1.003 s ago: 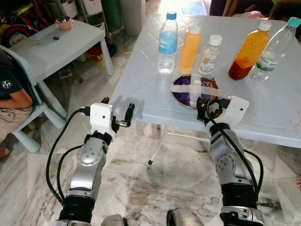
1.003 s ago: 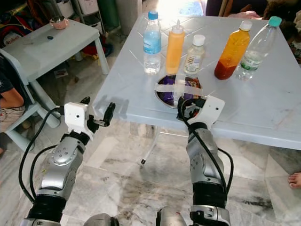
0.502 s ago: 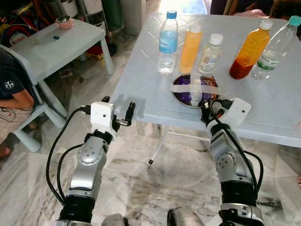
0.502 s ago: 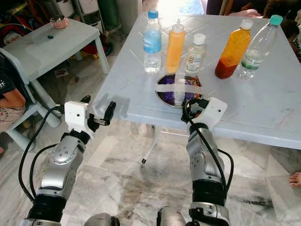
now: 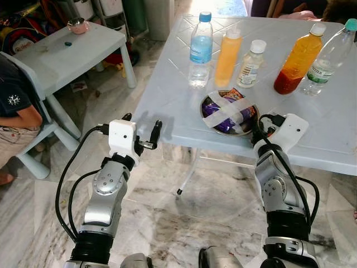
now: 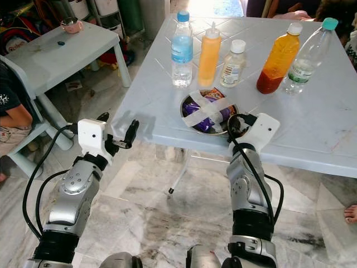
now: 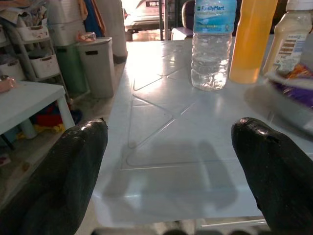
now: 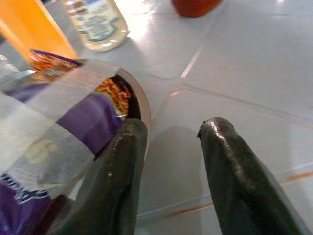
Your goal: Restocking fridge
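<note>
A pale blue plastic table (image 5: 184,106) fills the right of the scene, with a smaller light table (image 5: 61,53) well apart at the far left and a seated person (image 5: 14,106) at the left edge.

Across the far part of the big table stands a row of containers: a water bottle with a blue cap (image 5: 199,49), an orange squeeze bottle (image 5: 227,51), a small white-capped bottle (image 5: 250,64), a bottle of orange-and-red liquid (image 5: 295,60) and a clear bottle with a teal cap (image 5: 326,58) at the far right. All of them look full or part full, so I judge them fairly heavy, smooth and round; each is best taken around the middle of the body, not by the cap.

Near the table's front edge, in front of the row, sits a metal bowl (image 8: 142,110) holding purple snack packets (image 5: 215,109), with two strips of clear tape (image 6: 203,111) crossed over the top. It seems light and stiff, but the steel rim is thin and slippery and it appears tipped, so a pinch on the rim must be firm.

The right gripper (image 8: 168,142) is at the bowl's right side, its fingers parted, one touching or just beside the rim and the other over bare table; nothing is grasped yet. The left gripper (image 7: 168,161) hovers at the table's near left edge, spread wide and empty.
</note>
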